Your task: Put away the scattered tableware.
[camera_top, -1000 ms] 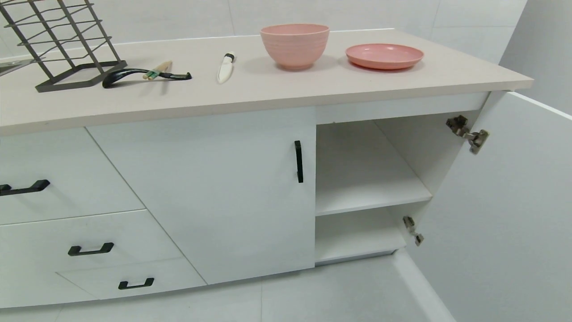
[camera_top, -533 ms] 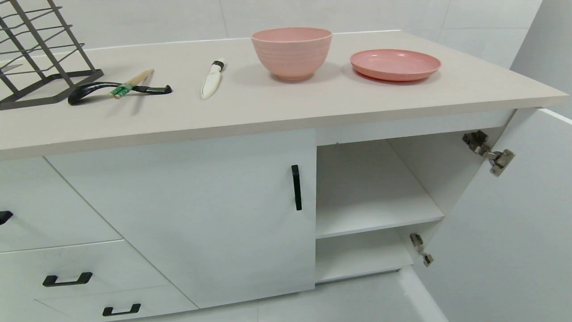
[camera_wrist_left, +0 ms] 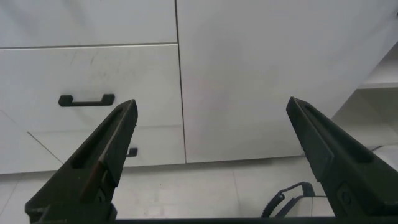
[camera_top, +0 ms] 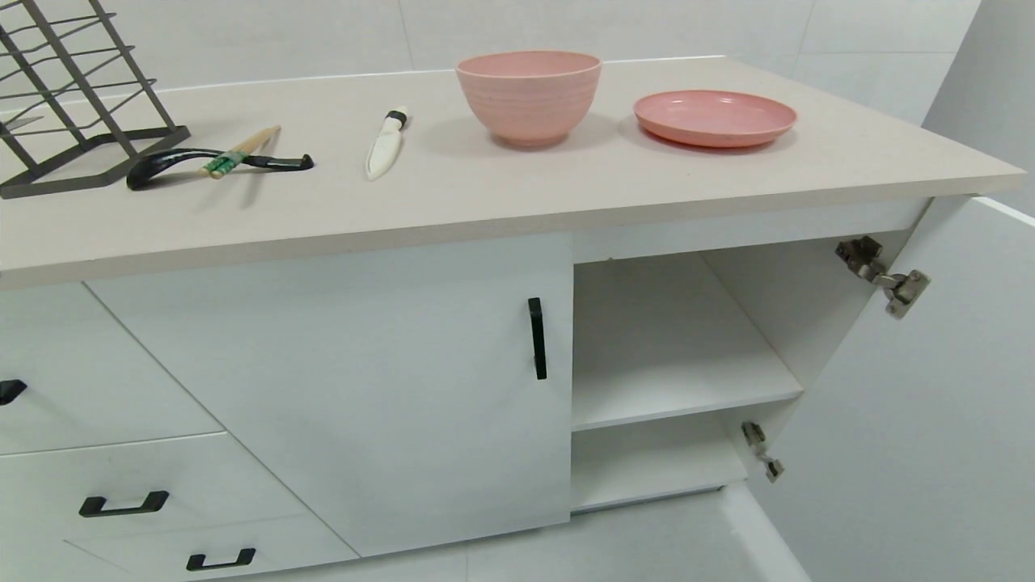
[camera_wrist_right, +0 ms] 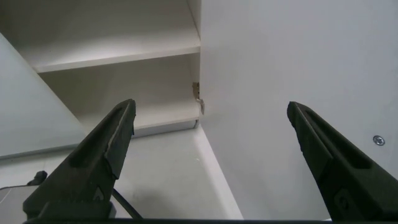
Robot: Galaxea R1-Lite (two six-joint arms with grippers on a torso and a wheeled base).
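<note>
Left gripper (camera_wrist_left: 211, 104): dead ahead, white drawer fronts (camera_wrist_left: 87, 81) beside the closed white cabinet door (camera_wrist_left: 261, 74); the seam between them falls between its fingers.

Right gripper (camera_wrist_right: 210, 106): ahead, white cabinet shelf (camera_wrist_right: 118, 56); metal hinge (camera_wrist_right: 197, 99) between its fingers; swung-out white door (camera_wrist_right: 298, 62) alongside.

Beige countertop (camera_top: 566, 186) tops these fronts. On it, left to right: black wire rack (camera_top: 73, 97), black spoon (camera_top: 141, 172) crossed by wooden chopsticks (camera_top: 238, 151), white sheathed knife (camera_top: 384, 145), pink ribbed bowl (camera_top: 528, 95), pink round plate (camera_top: 715, 117).

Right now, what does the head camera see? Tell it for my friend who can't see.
A pink bowl and pink plate sit on a beige countertop, with a white knife, chopsticks, black spoon and wire rack farther left. Below, a cupboard door stands open, showing white shelves.
</note>
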